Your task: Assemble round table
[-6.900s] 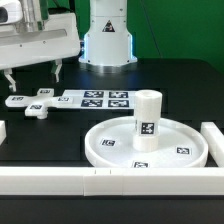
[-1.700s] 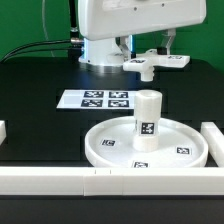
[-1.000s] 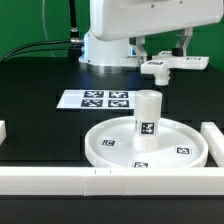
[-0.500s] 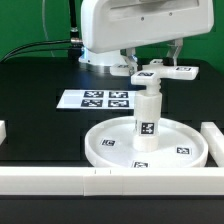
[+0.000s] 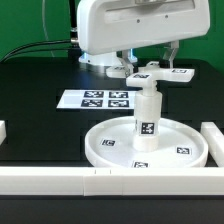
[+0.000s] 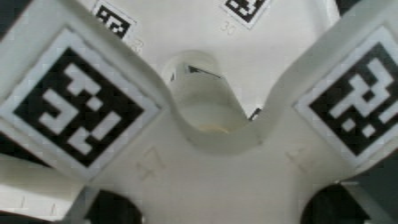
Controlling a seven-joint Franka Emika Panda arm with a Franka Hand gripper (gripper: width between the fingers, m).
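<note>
Disc (image 5: pixel 100 150) lies flat on the black table, rim up. Leg (image 5: pixel 147 120) stands upright at its centre, so I judge that joint already made, though whether it is fully tight I cannot tell. My gripper (image 5: pixel 155 63) is clamped on the foot (image 5: pixel 158 74), jaws closed on the cross from either side, holding it level and clear of the table, right above the leg's top end. Touching or just shy of it I cannot tell from the exterior view; the wrist view gives the foot's tagged arms, with the leg and disc between them. Left to do, by my reckoning: seat the foot on the leg, turn it home, let go — the last joint of the table. Count: one disc, one leg, one foot, one gripper. Also one marker board (image 5: pixel 95 99), flat on the table beyond the disc, untouched. White bars (image 5: pixel 50 180) edge the table along the front and at both sides — how many separate pieces I cannot tell.
</note>
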